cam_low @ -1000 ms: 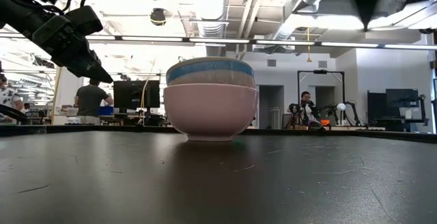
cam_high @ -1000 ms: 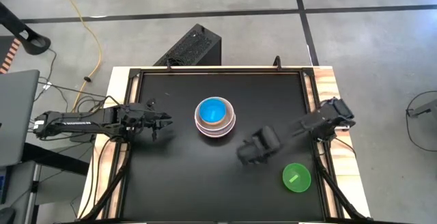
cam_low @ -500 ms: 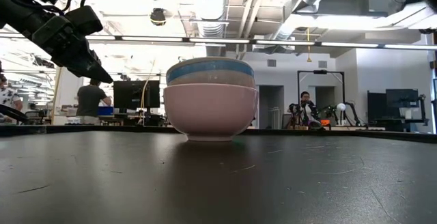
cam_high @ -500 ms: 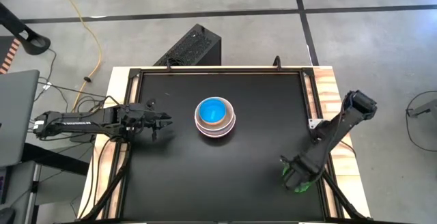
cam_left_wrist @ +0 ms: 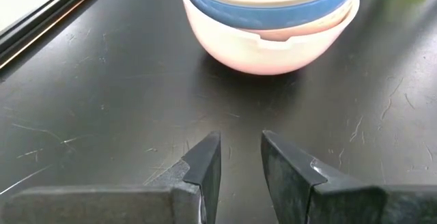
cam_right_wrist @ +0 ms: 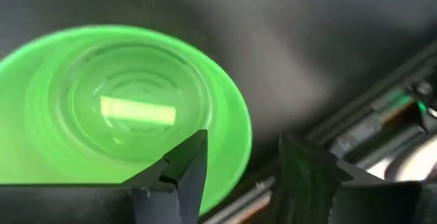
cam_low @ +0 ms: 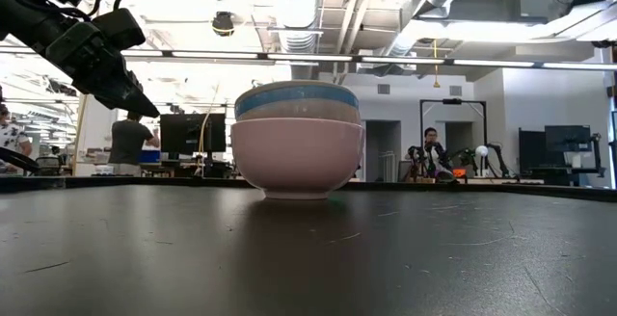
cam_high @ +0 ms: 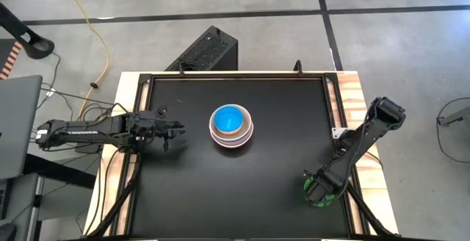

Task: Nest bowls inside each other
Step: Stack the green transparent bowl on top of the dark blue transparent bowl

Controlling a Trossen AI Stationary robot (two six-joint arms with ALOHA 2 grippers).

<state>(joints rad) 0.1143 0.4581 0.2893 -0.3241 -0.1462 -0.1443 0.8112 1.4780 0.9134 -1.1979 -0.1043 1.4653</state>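
Note:
A stack of nested bowls (cam_high: 231, 125) stands mid-table: a pink bowl (cam_low: 297, 157) on the table, a blue one (cam_left_wrist: 273, 9) inside it and a cyan one on top. A small green bowl (cam_right_wrist: 123, 115) with a pale sticker rests on its base near the table's near right corner (cam_high: 324, 201). My right gripper (cam_high: 319, 189) hangs open over it, pointing down. In the right wrist view (cam_right_wrist: 242, 162) one finger stands over the bowl's inside and the other outside its rim. My left gripper (cam_high: 178, 128) waits left of the stack, its fingers a narrow gap apart (cam_left_wrist: 240, 149).
The table's raised frame rail (cam_right_wrist: 355, 135) runs close beside my right gripper. A dark box (cam_high: 205, 50) stands on the floor beyond the far edge. Bare black tabletop (cam_high: 220, 189) lies between the stack and the near edge. People stand in the room behind (cam_low: 125, 138).
My right gripper has swung from the table's middle toward the near right corner and sunk over the green bowl, its wrist turning on the way. Its fingers have stayed open. Most of the move came early; in the last half second it only settled slightly.

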